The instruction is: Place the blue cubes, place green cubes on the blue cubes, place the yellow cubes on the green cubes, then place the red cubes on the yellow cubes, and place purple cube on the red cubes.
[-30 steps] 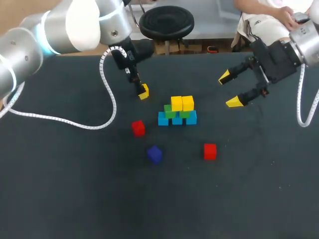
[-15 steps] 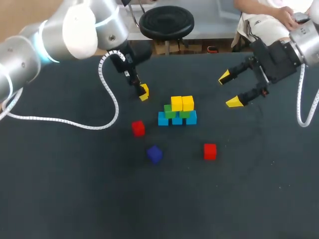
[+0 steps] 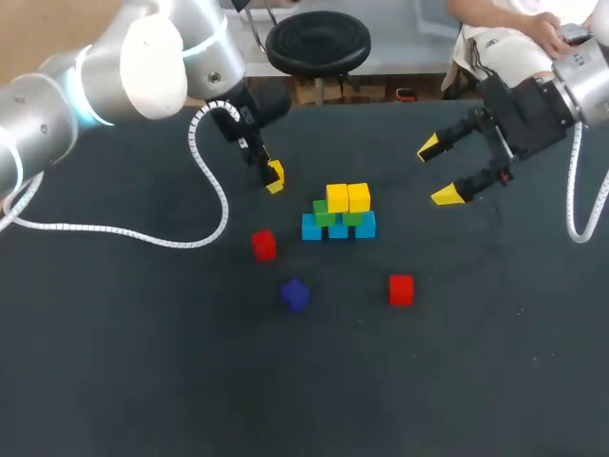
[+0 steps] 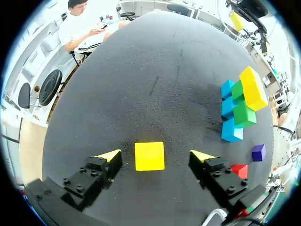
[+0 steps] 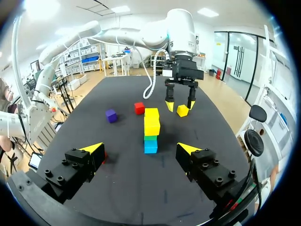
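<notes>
A loose yellow cube (image 4: 149, 156) lies on the black table between the fingers of my left gripper (image 4: 155, 155), with a gap on each side, so the gripper is open. In the head view this gripper (image 3: 270, 173) and yellow cube (image 3: 276, 178) are left of the stack (image 3: 339, 212). The stack has three blue cubes (image 3: 311, 228) at the bottom, two green cubes (image 3: 324, 214) on them and two yellow cubes (image 3: 347, 197) on top. Red cubes (image 3: 264, 245) (image 3: 401, 288) and a purple cube (image 3: 295, 294) lie in front. My right gripper (image 3: 442, 172) hangs open and holds nothing, right of the stack.
The left arm's white coiled cable (image 3: 205, 190) trails over the table's left part. From the right wrist, the stack (image 5: 151, 127) is ahead of the right gripper (image 5: 140, 148), with the left gripper (image 5: 179, 104) beyond it.
The left arm's upper links have shifted slightly while its gripper stays over the loose yellow cube. The right arm and the cubes have not moved.
</notes>
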Tool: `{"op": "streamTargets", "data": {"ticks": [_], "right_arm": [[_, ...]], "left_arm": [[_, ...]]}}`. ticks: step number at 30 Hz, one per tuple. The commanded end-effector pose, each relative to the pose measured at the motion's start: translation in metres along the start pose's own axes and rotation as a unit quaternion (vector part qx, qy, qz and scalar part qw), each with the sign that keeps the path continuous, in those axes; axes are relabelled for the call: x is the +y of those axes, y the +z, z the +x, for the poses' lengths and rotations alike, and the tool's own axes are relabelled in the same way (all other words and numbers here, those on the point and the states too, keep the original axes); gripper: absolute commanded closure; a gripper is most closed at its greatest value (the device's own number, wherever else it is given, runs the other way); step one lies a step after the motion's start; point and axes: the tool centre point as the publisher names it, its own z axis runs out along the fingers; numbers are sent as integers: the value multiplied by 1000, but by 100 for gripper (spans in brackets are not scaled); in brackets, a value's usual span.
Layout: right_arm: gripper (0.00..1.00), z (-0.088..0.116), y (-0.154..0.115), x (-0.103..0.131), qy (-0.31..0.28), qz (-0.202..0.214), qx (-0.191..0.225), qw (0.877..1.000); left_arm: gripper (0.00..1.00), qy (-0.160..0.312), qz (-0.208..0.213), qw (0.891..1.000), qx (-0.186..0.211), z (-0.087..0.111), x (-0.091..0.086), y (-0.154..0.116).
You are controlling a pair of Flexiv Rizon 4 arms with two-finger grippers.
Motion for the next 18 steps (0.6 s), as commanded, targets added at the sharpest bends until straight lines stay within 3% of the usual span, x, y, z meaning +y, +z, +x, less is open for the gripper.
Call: {"op": "streamTargets", "data": {"ticks": [1, 2, 3, 4, 5, 18], "right_arm": [[0, 0, 0, 0, 0, 0, -1, 1000], [0, 0, 0, 0, 0, 0, -1, 1000], [0, 0, 0, 0, 0, 0, -1, 1000], [0, 0, 0, 0, 0, 0, -1, 1000], [0, 0, 0, 0, 0, 0, -1, 1000], [0, 0, 0, 0, 0, 0, -1, 1000]], "left_arm": [[56, 3, -1, 1000, -1, 1, -1, 1], [60, 5, -1, 1000, -1, 1, -1, 2], [74, 6, -1, 1000, -1, 1, -1, 2], [97, 7, -1, 1000, -1, 2, -1, 3], [100, 9, -1, 1000, -1, 2, -2, 3], [100, 21, -18, 1000, -4, 15, -14, -9]]}}
